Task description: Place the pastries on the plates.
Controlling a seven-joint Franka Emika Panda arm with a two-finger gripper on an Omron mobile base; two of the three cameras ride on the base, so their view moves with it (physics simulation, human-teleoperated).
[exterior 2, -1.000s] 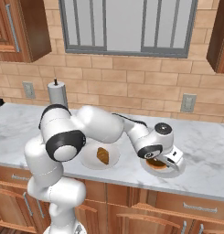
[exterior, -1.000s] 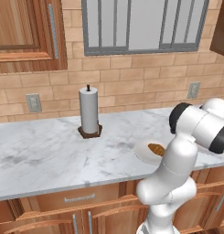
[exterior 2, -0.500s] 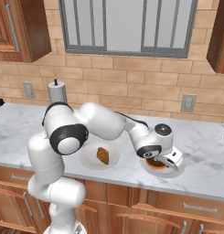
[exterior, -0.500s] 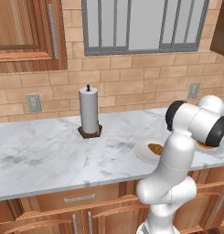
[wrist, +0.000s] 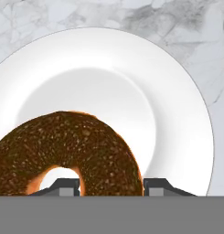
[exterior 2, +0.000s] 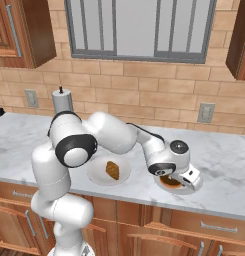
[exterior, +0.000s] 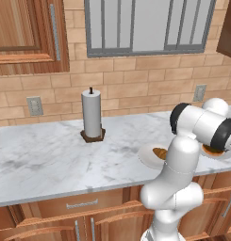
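The doughnut (wrist: pixel 70 153) sits between the two finger tips (wrist: pixel 155 184) of the hand (wrist: pixel 111 187), one side of its ring held in the narrow gap between them, so the hand is holding the doughnut rather than standing open. In the hand view the dark ring lies right against the tips, and beyond it spreads the white of the right plate (wrist: pixel 177 105), its rim showing as an arc against the marble bench (wrist: pixel 209 55). That is the relation the next move turns on: the plate lies directly below and ahead of the hand, with the doughnut over its near part rather than its middle.

In the right base view the hand (exterior 2: pixel 186 178) hangs low over that same plate (exterior 2: pixel 194 189) at the near edge of the bench (exterior 2: pixel 224 160), the brown of the doughnut (exterior 2: pixel 168 179) showing just beneath the wrist. Whether the doughnut already rests on the plate or is a little above it I cannot tell.

The croissant (exterior 2: pixel 112 170) already lies on the left plate (exterior 2: pixel 96 172), well apart from the hand, its long axis running from near to far.

By my judgement the task is almost done, and what remains is to let go and lift straight away, so the ring is not dragged towards the rim.
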